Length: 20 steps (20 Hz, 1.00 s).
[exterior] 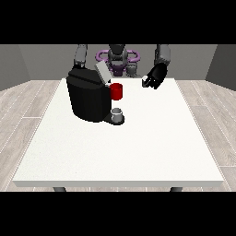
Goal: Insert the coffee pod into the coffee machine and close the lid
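The black coffee machine (87,99) stands on the table's left half. Its grey lid (102,73) is tilted up and open. A red part (116,91) juts from the machine's front, above a small grey cup (118,114) on the drip base. The hand at the view's right (156,76) hovers over the table's far edge, to the right of the machine and apart from it. Its fingers curl round a small white coffee pod (145,79). The other arm (81,56) comes down behind the machine, which hides its hand.
The white table (138,152) stretches wide in front of and to the right of the machine. The robot's torso (117,57) stands behind the far edge. Wooden floor surrounds the table.
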Motion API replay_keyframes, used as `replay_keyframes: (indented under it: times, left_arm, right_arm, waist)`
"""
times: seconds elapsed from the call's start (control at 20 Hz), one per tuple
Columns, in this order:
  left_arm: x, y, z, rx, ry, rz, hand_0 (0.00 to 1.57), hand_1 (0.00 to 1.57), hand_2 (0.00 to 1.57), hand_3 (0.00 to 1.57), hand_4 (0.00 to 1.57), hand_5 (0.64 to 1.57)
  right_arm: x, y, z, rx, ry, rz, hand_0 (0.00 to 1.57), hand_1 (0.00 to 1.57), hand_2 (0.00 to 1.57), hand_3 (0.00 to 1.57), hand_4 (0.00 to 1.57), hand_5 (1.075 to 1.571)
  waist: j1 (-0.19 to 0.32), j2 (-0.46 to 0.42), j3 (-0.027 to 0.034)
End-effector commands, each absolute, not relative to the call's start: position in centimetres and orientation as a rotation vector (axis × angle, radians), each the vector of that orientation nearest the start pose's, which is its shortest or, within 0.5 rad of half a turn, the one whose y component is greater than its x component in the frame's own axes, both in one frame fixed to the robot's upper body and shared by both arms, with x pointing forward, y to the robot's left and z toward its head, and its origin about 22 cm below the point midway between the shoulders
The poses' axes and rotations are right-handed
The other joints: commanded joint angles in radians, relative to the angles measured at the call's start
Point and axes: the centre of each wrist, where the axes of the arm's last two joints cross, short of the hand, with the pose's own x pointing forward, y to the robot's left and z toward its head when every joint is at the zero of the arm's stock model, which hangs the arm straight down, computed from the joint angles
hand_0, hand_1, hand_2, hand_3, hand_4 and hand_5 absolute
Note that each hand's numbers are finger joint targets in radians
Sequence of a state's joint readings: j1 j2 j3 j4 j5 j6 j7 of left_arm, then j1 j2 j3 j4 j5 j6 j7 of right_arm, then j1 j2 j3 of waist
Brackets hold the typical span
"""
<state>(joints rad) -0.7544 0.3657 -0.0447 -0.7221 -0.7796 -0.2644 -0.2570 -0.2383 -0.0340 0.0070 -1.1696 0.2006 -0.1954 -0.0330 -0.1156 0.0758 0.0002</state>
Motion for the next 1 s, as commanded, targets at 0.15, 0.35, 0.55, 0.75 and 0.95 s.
replay_keyframes:
  times: [0.15, 0.35, 0.55, 0.75, 0.95]
  left_arm:
    - [42.4, 25.8, 9.6, 0.46, -1.38, -1.269, 1.42, 1.42, 1.4, 1.34, 0.56, 1.571]
    - [43.0, 25.5, 10.9, 0.504, -1.355, -1.226, 1.4, 1.4, 1.4, 1.34, 0.6, 1.571]
    - [44.2, 25.0, 14.0, 0.457, -1.392, -1.143, 1.38, 1.38, 1.4, 1.38, 0.52, 1.571]
    - [45.3, 21.5, 18.6, 0.493, -1.418, -1.14, 1.23, 1.23, 1.26, 1.27, 0.5, 1.571]
    - [45.3, 26.3, 21.4, 0.53, -1.451, -1.096, 1.26, 1.26, 1.29, 1.27, 0.49, 1.571]
  right_arm:
    - [30.6, -22.6, -2.4, -0.253, -1.469, 0.145, 0.0, 0.0, 0.0, 0.0, 0.0, 1.571]
    - [29.0, -20.6, -3.1, -0.202, -1.487, 0.157, 0.0, 0.0, 0.0, 0.0, 0.0, 1.571]
    - [29.7, -20.3, -1.5, -0.187, -1.502, 0.182, 0.0, 0.0, 0.0, 0.0, 0.0, 1.571]
    - [31.3, -20.2, -0.7, -0.219, -1.547, 0.136, 0.0, 0.0, 0.0, 0.0, 0.0, 1.571]
    - [30.1, -22.7, -0.8, -0.236, -1.578, 0.179, 0.0, 0.0, 0.0, 0.0, 0.0, 1.571]
  waist:
    - [-0.011, -0.006, -0.0001]
    - [-0.064, -0.029, -0.0002]
    - [-0.114, -0.032, -0.0005]
    - [-0.104, 0.006, 0.0]
    - [-0.146, 0.028, -0.0002]
